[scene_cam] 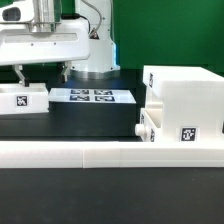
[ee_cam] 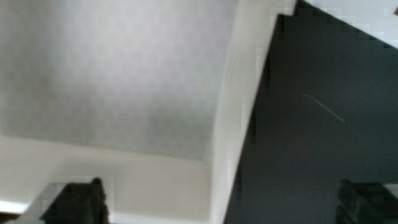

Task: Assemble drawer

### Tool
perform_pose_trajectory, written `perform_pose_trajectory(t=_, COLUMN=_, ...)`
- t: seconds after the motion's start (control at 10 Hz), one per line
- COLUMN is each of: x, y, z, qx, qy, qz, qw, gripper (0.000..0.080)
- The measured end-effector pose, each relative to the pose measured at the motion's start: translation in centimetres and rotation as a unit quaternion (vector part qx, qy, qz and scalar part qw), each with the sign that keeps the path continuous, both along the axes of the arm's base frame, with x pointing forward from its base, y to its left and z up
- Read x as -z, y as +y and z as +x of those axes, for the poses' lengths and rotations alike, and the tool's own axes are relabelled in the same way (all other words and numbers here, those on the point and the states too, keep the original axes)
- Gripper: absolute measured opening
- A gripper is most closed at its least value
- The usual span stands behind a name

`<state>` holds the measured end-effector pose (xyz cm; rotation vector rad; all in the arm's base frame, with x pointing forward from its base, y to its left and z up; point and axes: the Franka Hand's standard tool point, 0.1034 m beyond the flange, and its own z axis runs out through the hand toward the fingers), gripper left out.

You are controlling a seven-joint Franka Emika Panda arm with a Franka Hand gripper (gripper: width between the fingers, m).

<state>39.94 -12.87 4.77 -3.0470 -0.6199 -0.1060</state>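
The big white casing stands at the exterior view's right, with a marker tag on its front. A knobbed tray front shows at its lower left side, seemingly set into the casing. A second small white tray with a tag lies at the far left. My gripper hangs just above this tray, open and empty. In the wrist view the tray's white surface fills most of the picture. Its edge runs between the spread fingertips, against the dark table. The gripper touches nothing.
The marker board lies flat between the left tray and the casing. A long low white wall runs across the front of the table. The robot's base stands behind the marker board.
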Motion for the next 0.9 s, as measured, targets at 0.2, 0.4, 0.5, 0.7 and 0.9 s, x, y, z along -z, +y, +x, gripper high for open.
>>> perform_pose_trajectory(t=0.2, x=1.1, y=-0.1, z=-1.0, qx=0.002, qy=-0.010, qz=-0.007, qw=1.000, gripper=0.0649)
perform_pose_trajectory(t=0.4, x=2.7, y=0.2, z=-2.4, qx=0.006, qy=-0.013, qz=-0.010, qw=1.000, gripper=0.0649)
perform_pose_trajectory(t=0.5, x=3.5, y=0.2, z=-2.9, qx=0.005, qy=-0.015, qz=-0.011, qw=1.000, gripper=0.0649)
perform_pose_trajectory(t=0.7, x=4.2, y=0.0, z=-3.4, qx=0.007, qy=-0.019, qz=-0.014, qw=1.000, gripper=0.0649)
perform_pose_trajectory(t=0.9, x=4.4, y=-0.4, z=-3.6, qx=0.002, qy=-0.030, qz=-0.021, qw=0.999, gripper=0.0649)
